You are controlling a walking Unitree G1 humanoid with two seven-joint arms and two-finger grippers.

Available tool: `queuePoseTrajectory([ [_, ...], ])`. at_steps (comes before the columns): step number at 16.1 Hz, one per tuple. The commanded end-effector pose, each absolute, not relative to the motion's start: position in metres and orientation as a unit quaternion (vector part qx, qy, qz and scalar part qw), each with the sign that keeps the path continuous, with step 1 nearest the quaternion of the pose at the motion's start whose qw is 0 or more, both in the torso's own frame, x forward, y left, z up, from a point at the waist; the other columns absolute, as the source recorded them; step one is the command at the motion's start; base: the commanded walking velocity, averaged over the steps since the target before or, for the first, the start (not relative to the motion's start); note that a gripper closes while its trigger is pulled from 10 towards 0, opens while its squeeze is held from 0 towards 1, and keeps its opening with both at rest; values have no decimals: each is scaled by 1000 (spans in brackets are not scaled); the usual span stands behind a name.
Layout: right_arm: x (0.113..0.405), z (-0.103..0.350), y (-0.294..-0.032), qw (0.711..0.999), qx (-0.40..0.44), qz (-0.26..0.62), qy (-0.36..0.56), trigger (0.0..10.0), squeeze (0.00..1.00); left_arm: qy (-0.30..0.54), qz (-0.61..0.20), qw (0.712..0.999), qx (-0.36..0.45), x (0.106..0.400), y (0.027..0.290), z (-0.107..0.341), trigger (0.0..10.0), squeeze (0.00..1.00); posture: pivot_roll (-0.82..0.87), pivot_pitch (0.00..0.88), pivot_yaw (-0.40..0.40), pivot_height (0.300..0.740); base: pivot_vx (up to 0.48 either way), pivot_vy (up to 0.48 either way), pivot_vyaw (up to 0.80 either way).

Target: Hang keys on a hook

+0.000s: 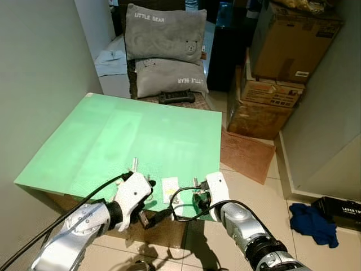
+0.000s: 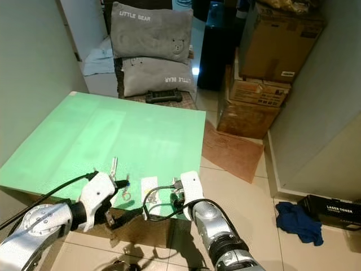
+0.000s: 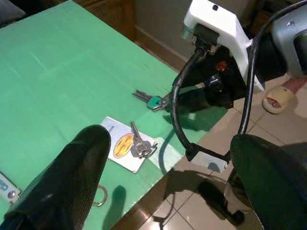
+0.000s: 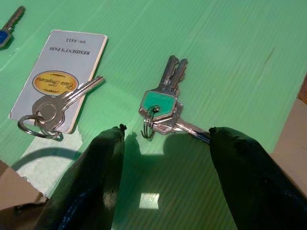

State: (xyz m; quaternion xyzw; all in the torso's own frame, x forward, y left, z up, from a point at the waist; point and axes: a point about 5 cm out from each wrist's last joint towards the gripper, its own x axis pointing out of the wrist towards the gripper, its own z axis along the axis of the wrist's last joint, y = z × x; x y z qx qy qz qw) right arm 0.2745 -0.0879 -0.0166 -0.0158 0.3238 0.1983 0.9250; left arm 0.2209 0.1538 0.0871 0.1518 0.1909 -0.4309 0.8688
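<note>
Left of the pass card [image 4: 57, 72], the left gripper [image 3: 168, 191] hovers, fingers apart. Right of it, green-capped keys [image 4: 165, 103] lie flat on the counter [image 1: 141, 135], the right gripper [image 4: 165, 167] spread over them. Light, slippery metal; I'd pinch the ring.

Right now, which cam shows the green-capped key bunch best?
Right wrist view: the green-capped key bunch lies sharp between the open right hand. Left wrist view shows it small, beside that hand. In the eye views the right hand mostly covers it.
</note>
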Motion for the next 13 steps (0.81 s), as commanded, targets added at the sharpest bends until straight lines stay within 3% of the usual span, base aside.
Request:
queuePoseTrajectory([
  [1, 276, -15, -87, 927, -19, 202, 316, 10000, 0, 190, -435, 866, 157, 217, 152, 89, 10000, 0, 134, 127, -10, 740, 0, 0, 0],
  [13, 274, -16, -85, 922, -33, 222, 314, 10000, 0, 191, -434, 866, 158, 215, 150, 87, 10000, 0, 137, 130, -14, 740, 0, 0, 0],
])
